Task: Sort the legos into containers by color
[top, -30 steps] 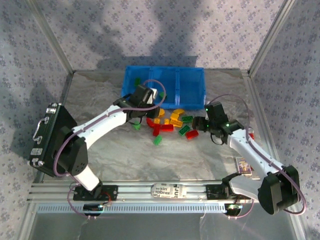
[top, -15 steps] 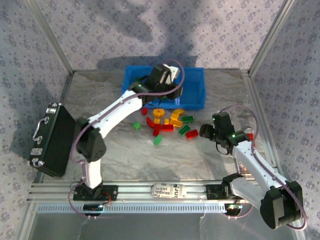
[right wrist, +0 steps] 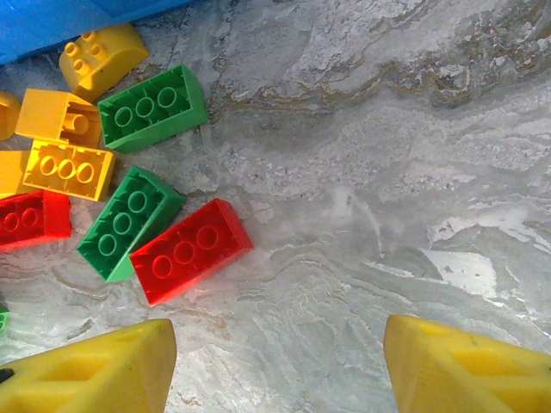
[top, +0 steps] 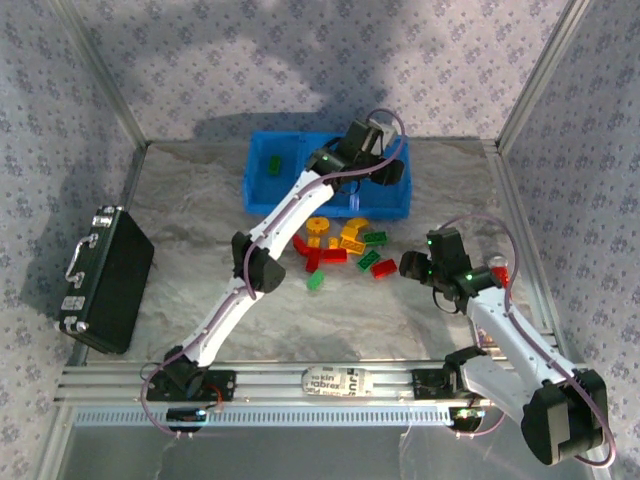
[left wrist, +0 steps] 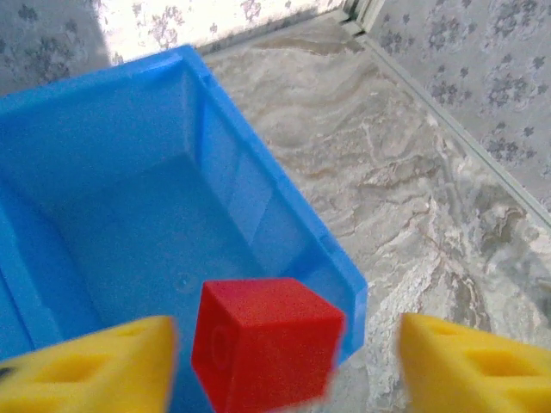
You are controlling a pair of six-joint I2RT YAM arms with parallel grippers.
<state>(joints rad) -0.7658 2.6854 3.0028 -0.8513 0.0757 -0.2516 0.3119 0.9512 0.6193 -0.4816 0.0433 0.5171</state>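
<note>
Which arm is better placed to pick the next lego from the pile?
Right. The right gripper hangs open beside the pile, a red brick and green brick just ahead. The left gripper is stretched over the blue tray, a red cube between its open jaws.

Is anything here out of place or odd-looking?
Two things. A black case sits askew at the left edge of the table, nothing like the bricks. And a red brick hangs loose between the open fingers of the left gripper, above the blue tray, seemingly mid-drop.
</note>
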